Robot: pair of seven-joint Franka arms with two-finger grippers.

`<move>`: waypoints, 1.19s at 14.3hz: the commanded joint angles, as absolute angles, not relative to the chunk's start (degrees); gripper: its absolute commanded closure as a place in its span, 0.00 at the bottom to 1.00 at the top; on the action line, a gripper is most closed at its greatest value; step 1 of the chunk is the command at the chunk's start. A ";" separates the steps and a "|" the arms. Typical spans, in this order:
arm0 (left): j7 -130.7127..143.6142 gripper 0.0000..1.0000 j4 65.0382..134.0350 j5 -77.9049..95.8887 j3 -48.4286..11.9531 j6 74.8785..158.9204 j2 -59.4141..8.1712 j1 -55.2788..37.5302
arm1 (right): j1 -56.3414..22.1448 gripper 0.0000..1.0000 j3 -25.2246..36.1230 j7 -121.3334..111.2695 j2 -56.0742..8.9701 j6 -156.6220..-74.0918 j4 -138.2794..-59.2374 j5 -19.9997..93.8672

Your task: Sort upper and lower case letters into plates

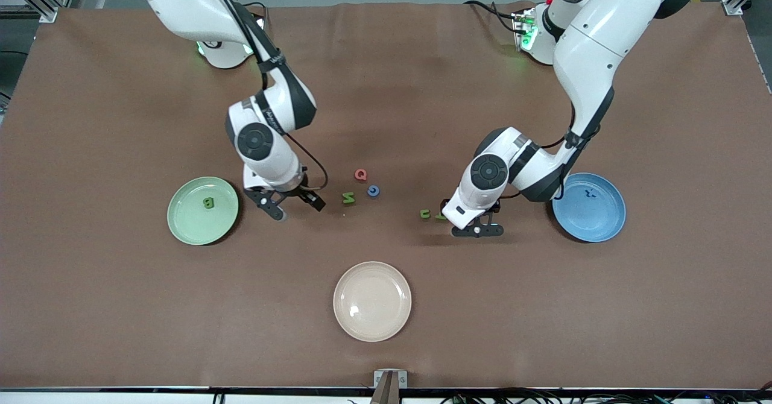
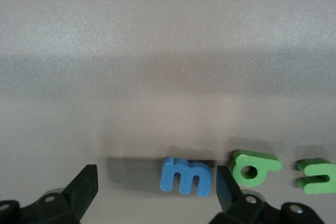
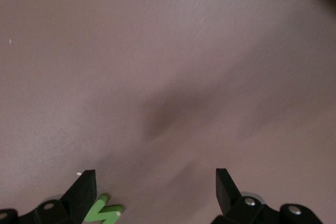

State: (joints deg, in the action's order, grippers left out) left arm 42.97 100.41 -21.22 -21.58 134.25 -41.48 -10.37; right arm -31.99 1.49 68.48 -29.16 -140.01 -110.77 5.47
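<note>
in the front view the left gripper [image 1: 477,231] hung low over the table in the middle of the frame, beside the blue plate [image 1: 597,226]. its jaws were wide open and held nothing. in the left wrist view a little blue m [image 2: 185,177] lay on the table between the jaws, much closer to one finger [image 2: 227,190] than to the other. two green letters [image 2: 254,167] lay just beside it.

i think the step was to pick up that m. to do it well, the gripper should slide over so the m sits in the middle, go straight down, and squeeze only the m, not the green letter next to it. the m looked like a small letter, so it likely belonged in the blue plate, which held one blue letter too small to read.

the right gripper [image 1: 295,207] was open and empty too, over bare table between the green plate [image 1: 181,226] and a green zigzag letter [image 1: 348,198]. a green b [image 1: 208,202] lay in the green plate. the cream plate [image 1: 372,325] sat low in the frame.
</note>
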 commanded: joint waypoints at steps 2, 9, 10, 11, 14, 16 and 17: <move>44.82 0.01 101.16 -22.68 -21.62 136.40 -41.57 -10.55 | -36.11 0.00 2.28 78.11 -35.93 -139.92 -103.46 5.45; 45.26 0.18 101.07 -22.68 -21.62 136.41 -41.57 -10.46 | -39.46 0.16 2.29 85.60 -39.55 -143.53 -101.78 5.27; 45.26 0.22 101.07 -22.50 -21.62 136.41 -41.57 -10.46 | -39.46 0.27 2.29 85.61 -39.64 -143.44 -101.78 5.27; 45.26 0.25 101.07 -22.33 -21.62 136.41 -41.57 -10.46 | -39.46 0.41 2.29 85.52 -39.55 -143.26 -101.78 5.10; 45.26 0.34 100.99 -22.32 -21.71 136.49 -41.57 -10.46 | -39.46 0.90 2.29 85.52 -39.38 -142.91 -102.13 4.83; 45.26 0.39 100.99 -22.32 -21.62 137.46 -41.66 -10.55 | -38.85 1.00 2.37 84.64 -39.11 -142.39 -102.30 4.75; 45.26 0.42 100.99 -22.24 -21.71 137.63 -41.75 -10.55 | -38.59 1.00 2.46 83.25 -38.68 -140.99 -102.57 4.75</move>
State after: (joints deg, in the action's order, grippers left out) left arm 43.82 100.63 -21.22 -21.80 136.45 -41.76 -10.39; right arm -38.85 2.02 84.06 -38.87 -142.09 -101.50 5.38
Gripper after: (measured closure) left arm 0.366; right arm 0.665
